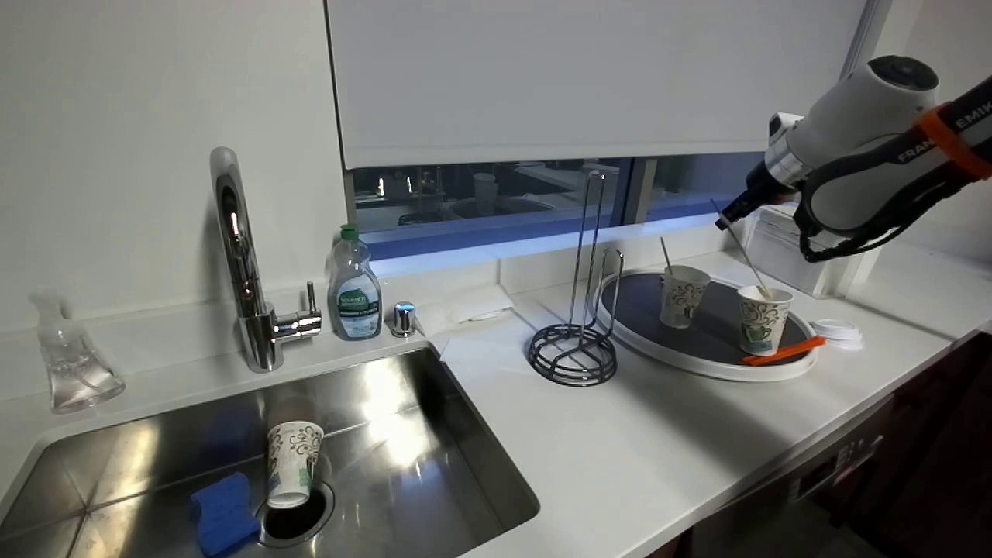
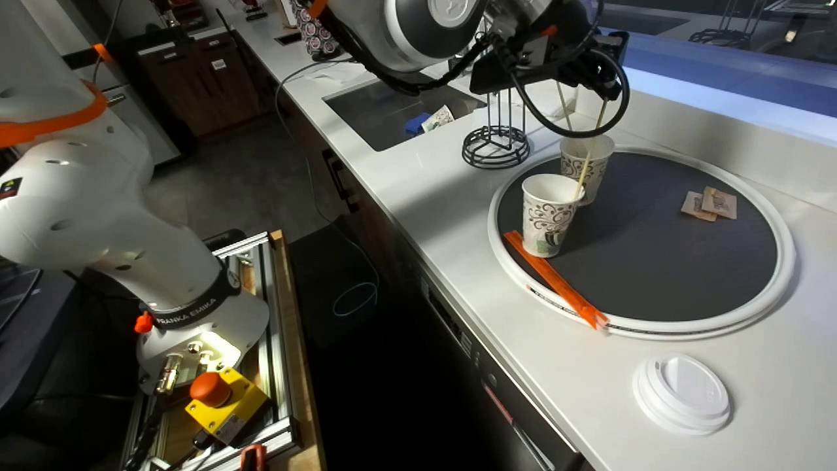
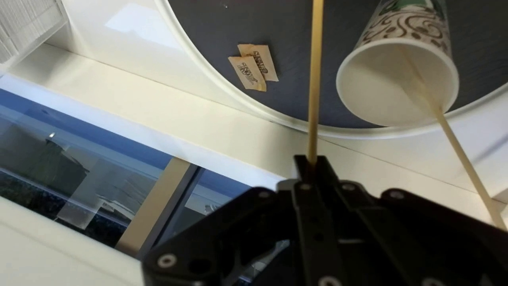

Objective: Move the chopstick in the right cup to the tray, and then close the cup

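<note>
My gripper is shut on a thin wooden chopstick. In the wrist view, the fingertips pinch the chopstick. Its lower part slants into the mouth of the right patterned cup, which also shows in an exterior view. The lower end is hidden inside. A second, beige-tinted cup stands behind it with another chopstick leaning in it. Both cups stand upright on the round dark-grey tray. A white lid lies on the counter beside the tray.
An orange strip lies across the tray edge by the right cup. Two small packets lie on the tray. A black wire rack stands toward the sink. A patterned cup and blue cloth lie in the sink.
</note>
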Robot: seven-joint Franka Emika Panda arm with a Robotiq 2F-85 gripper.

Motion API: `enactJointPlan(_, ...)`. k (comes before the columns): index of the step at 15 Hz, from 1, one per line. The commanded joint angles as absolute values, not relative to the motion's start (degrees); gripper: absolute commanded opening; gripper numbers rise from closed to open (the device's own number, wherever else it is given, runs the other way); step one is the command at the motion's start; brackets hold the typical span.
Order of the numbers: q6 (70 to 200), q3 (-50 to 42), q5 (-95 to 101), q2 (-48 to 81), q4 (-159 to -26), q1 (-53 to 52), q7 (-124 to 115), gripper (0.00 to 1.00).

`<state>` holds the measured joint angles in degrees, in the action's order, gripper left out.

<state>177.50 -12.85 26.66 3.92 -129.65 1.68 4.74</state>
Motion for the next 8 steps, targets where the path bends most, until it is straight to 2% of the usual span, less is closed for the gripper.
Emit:
enactJointPlan(1,175.86,-13.55,29.46,1.11,-131.58,0.75,1.36,0.02)
enactJointPlan(8,175.14,-13.42,31.86,-3.39,-133.10,1.70,-1.44,0.02)
